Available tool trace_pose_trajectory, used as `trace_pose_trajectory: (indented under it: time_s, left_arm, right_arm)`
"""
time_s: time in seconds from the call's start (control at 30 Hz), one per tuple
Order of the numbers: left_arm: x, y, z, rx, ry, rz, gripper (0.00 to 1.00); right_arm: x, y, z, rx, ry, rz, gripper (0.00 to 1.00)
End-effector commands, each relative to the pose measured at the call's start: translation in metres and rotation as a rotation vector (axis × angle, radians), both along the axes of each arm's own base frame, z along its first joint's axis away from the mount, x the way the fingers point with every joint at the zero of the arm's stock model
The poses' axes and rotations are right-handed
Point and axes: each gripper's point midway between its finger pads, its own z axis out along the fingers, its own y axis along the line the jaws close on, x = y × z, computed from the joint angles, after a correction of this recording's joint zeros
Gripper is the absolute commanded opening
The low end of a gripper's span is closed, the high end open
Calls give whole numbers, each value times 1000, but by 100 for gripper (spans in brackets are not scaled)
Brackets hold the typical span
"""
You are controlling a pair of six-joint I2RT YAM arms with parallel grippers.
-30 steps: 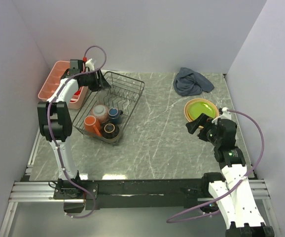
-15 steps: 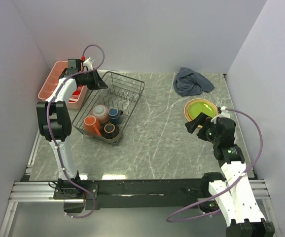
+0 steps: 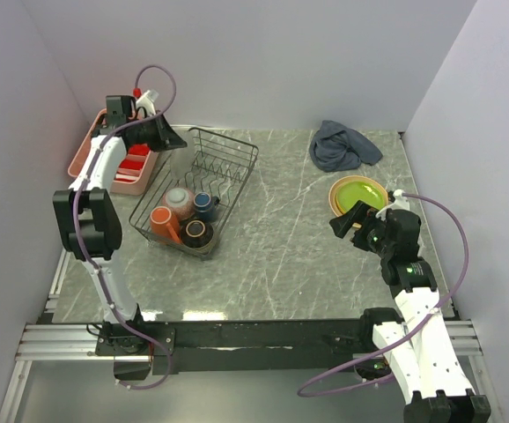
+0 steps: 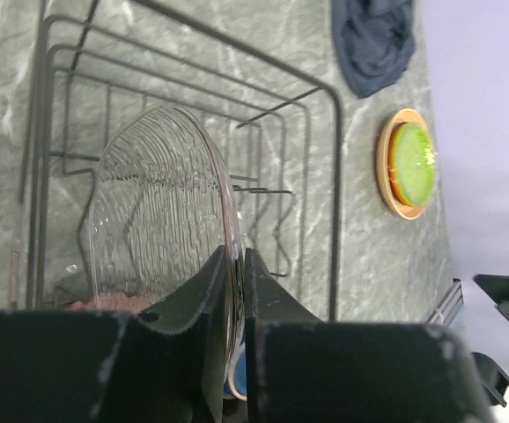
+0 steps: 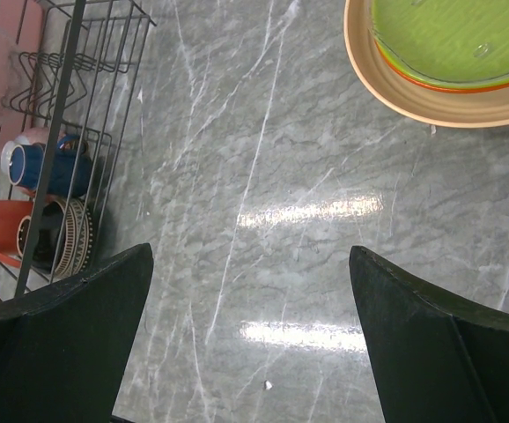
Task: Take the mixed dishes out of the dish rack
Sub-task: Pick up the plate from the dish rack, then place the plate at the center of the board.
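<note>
1. Near the right edge of the table point(image 3: 281, 256), a tan plate point(image 5: 413, 104) lies flat with an orange-red and a green plate point(image 5: 457, 35) stacked on it; all are well apart from the dish rack point(image 3: 224, 163), so I judge those three unloaded.
2. At the far left of the table, the rack holds four pieces bunched at its near end: an orange mug point(image 3: 161, 222), a pink bowl point(image 3: 180, 199), a blue cup point(image 3: 204, 205) and a brown bowl point(image 3: 197, 233); all four are left to take out.
3. Over the rack's far left corner, the left gripper point(image 4: 234, 278) is clamped on the rim of a clear glass plate point(image 4: 153, 211), held on edge above the wire prongs; whether its lower edge is free of the prongs I cannot tell; this looks like the piece being unloaded now.
4. Close to the stacked plates, the right gripper point(image 3: 349, 222) hangs over bare table with its fingers wide apart and nothing between them; it seems free for the next piece.
5. Beside the rack at the far left edge stands a pink tray point(image 3: 105, 145); a dark cloth point(image 3: 344, 145) lies by the far edge, right of centre; neither belongs to the job.
6. By my count the task is short of halfway: three plates out, one in the grip, four pieces to go.
</note>
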Motion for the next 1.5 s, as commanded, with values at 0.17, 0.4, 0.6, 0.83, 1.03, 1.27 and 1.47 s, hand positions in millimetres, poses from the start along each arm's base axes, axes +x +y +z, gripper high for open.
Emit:
trace_pose_trajectory:
  time_s: [0.17, 0.4, 0.6, 0.83, 1.03, 1.27, 1.47]
  left_arm:
    - [-36, -11, 99, -51, -169, -63, 8]
    - [-69, -23, 119, -4, -251, -93, 6]
    - [-107, -66, 118, 134, -363, -195, 6]
    - [-140, -126, 105, 375, -575, -298, 1]
    - [-165, -172, 90, 495, -706, -353, 2]
    - [-204, -219, 61, 653, -919, -393, 1]
    - [-235, -251, 30, 810, -1034, -436, 1]
  right_arm:
    - [4, 7, 11, 18, -51, 33, 100]
    - [5, 17, 14, 67, -53, 71, 100]
    - [6, 26, 15, 101, -50, 106, 100]
    - [8, 35, 20, 111, -51, 138, 100]
    - [9, 41, 26, 121, -49, 159, 100]
    - [9, 43, 37, 136, -49, 161, 100]
    - [9, 47, 55, 174, -66, 164, 100]
